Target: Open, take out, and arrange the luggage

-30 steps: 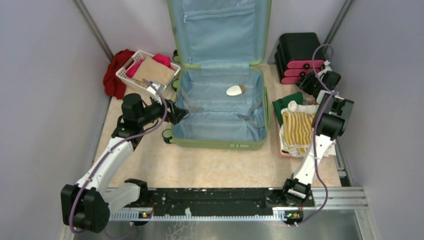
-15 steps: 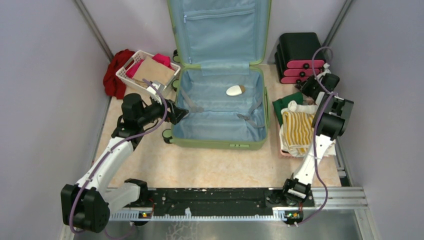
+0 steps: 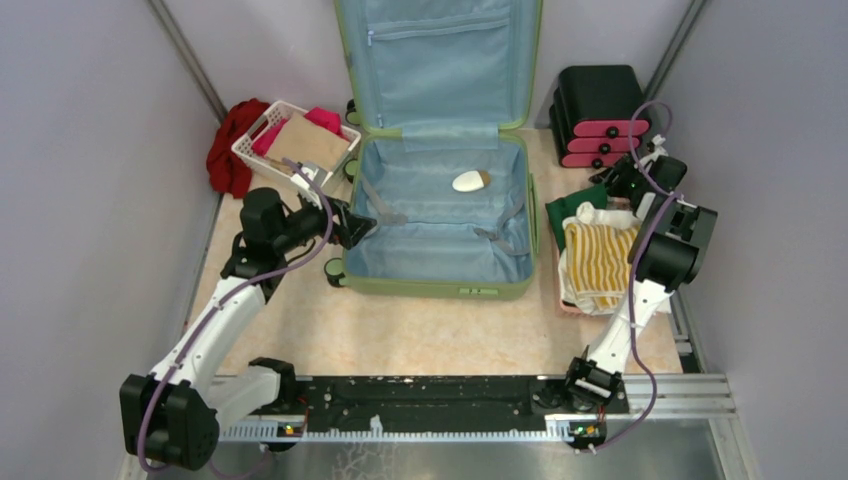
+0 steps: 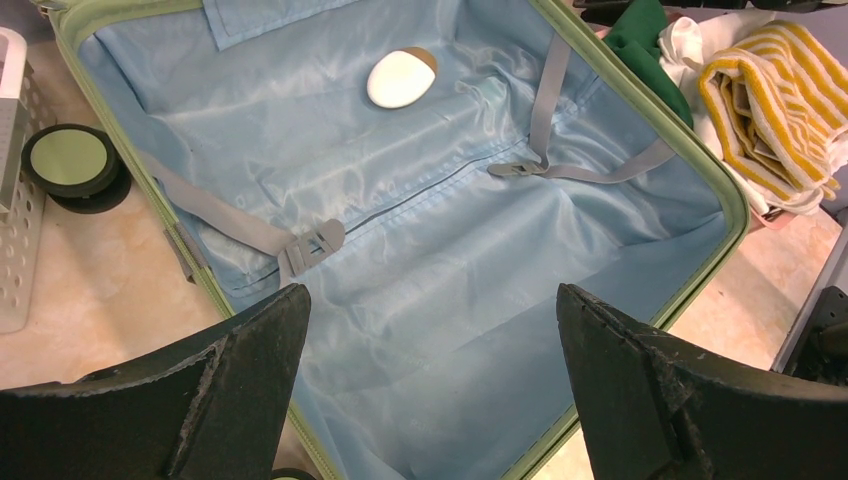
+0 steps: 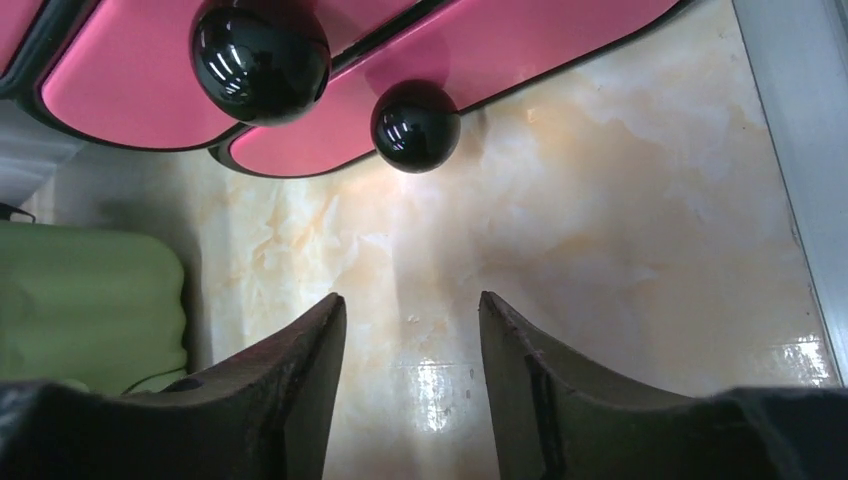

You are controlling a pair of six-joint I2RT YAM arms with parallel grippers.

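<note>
At the nine-o'clock rim of the luggage (image 3: 440, 240) the left gripper (image 4: 432, 310) gapes wide; the right gripper (image 5: 412, 305), half-parted and empty, faces the drawers (image 5: 560, 40) at twelve.

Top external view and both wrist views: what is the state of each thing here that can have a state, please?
luggage: open, lid upright.
straps: unbuckled, lying loose on the lining.
small white object: lying inside the luggage.
drawer box: drawers look shut.
basket: filled with clothes.
striped towel: folded, outside the luggage.
left gripper: open, empty.
right gripper: open, empty.
</note>
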